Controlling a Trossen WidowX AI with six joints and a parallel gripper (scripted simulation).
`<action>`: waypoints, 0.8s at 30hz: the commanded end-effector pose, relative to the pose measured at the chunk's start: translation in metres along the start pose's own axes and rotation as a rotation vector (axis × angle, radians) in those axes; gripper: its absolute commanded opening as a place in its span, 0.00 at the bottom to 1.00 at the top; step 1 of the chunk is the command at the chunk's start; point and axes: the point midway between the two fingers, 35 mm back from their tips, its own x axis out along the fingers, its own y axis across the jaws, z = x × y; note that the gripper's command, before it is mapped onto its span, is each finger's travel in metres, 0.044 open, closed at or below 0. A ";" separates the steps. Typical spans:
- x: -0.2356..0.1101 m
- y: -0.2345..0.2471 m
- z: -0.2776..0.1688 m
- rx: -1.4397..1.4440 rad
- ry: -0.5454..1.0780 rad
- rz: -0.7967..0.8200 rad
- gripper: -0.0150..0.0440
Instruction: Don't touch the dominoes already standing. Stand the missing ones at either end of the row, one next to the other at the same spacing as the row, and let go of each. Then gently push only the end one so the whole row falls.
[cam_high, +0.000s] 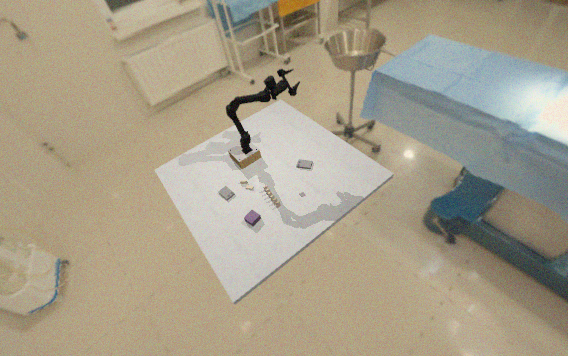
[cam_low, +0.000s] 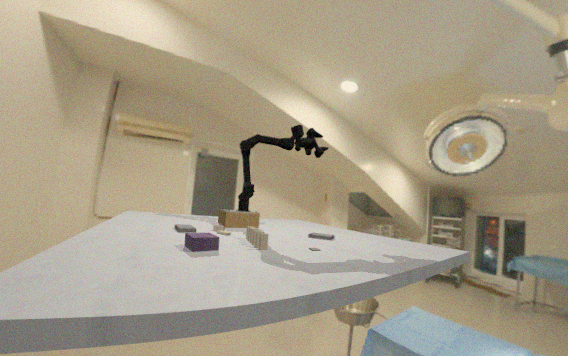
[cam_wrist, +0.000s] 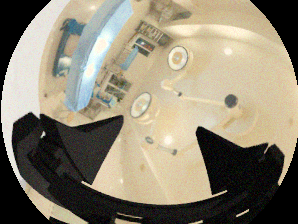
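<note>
A row of several tan dominoes (cam_high: 272, 196) (cam_low: 257, 238) stands upright in the middle of the white table. Nearer the arm's base, loose tan pieces lie to the left of the row: one domino (cam_high: 244, 183) (cam_low: 218, 227) and another domino (cam_high: 249, 188) (cam_low: 224, 232). They are too small to make out their exact pose. My gripper (cam_high: 295, 78) (cam_low: 324, 142) (cam_wrist: 161, 125) is open and empty, raised high above the table and far from all the dominoes. The wrist view shows the room between the fingers and no domino.
A purple box (cam_high: 252, 217) (cam_low: 202, 242) and a grey flat box (cam_high: 226, 193) (cam_low: 185, 228) are left of the row. Another grey flat box (cam_high: 305, 164) (cam_low: 321, 236) and a small grey tile (cam_high: 302, 194) (cam_low: 314, 249) are right. The arm stands on a wooden block (cam_high: 245, 159) (cam_low: 238, 219).
</note>
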 end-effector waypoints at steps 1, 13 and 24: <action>-0.011 0.053 -0.038 0.095 0.091 0.156 1.00; -0.113 0.205 -0.151 0.382 0.475 0.602 1.00; -0.274 0.301 -0.190 0.714 0.876 0.935 1.00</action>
